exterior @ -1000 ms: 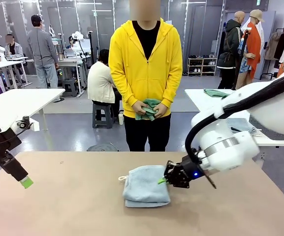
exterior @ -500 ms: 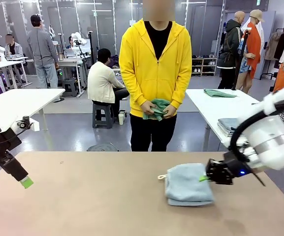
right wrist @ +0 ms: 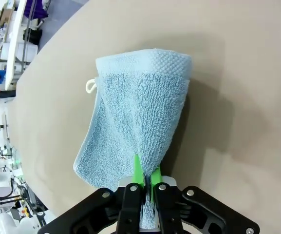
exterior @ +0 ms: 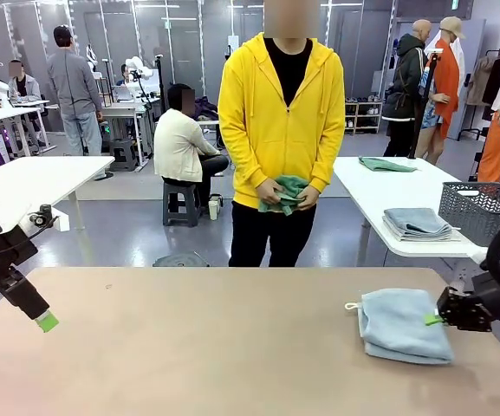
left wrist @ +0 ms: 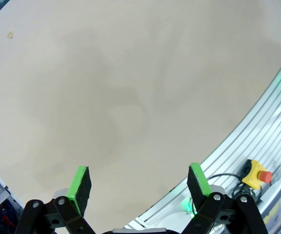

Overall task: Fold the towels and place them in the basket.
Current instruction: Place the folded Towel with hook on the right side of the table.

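A folded pale blue towel (exterior: 401,324) lies on the table at the right, its white loop tag pointing left. My right gripper (exterior: 434,318) is shut on the towel's right edge; in the right wrist view the towel (right wrist: 138,122) fans out from the pinched green pads (right wrist: 138,173). At the table's left edge my left gripper (exterior: 45,321) stands open over bare tabletop, with nothing between its fingers (left wrist: 79,187). A person in a yellow hoodie stands at the far side holding a green towel (exterior: 286,192). The dark grey basket (exterior: 477,211) sits on the white side table at the right.
The side table (exterior: 379,186) also carries a stack of folded grey-blue towels (exterior: 416,223) and a loose green towel (exterior: 386,164). An emergency-stop button (left wrist: 256,175) sits beyond the table edge in the left wrist view. People stand and sit in the background.
My right gripper has dragged the blue towel from the table's middle to its right side. The person shifted slightly right. The left arm has not moved.
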`<act>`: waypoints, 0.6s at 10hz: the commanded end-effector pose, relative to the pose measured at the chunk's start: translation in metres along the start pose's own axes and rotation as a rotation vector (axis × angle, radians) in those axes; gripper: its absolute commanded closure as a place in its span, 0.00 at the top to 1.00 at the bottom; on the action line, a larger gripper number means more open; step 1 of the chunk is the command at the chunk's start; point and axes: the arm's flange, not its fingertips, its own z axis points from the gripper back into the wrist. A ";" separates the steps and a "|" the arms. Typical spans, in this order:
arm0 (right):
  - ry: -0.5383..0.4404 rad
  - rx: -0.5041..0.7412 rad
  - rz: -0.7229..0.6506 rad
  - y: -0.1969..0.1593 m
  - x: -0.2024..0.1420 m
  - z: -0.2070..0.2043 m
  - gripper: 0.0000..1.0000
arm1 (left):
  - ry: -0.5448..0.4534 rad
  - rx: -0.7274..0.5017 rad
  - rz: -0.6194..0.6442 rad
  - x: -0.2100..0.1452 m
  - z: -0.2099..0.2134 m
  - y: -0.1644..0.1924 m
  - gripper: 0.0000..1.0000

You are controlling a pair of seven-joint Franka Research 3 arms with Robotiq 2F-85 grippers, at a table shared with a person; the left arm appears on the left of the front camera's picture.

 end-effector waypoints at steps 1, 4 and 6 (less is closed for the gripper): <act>0.035 -0.028 0.057 -0.003 0.016 0.003 0.06 | -0.002 0.012 0.001 0.001 -0.001 0.001 1.00; 0.046 -0.093 0.095 0.002 0.032 0.004 0.07 | -0.002 0.012 0.001 0.001 -0.001 0.001 1.00; 0.053 -0.133 0.127 0.009 0.035 0.008 0.42 | -0.002 0.012 0.001 0.001 -0.001 0.001 1.00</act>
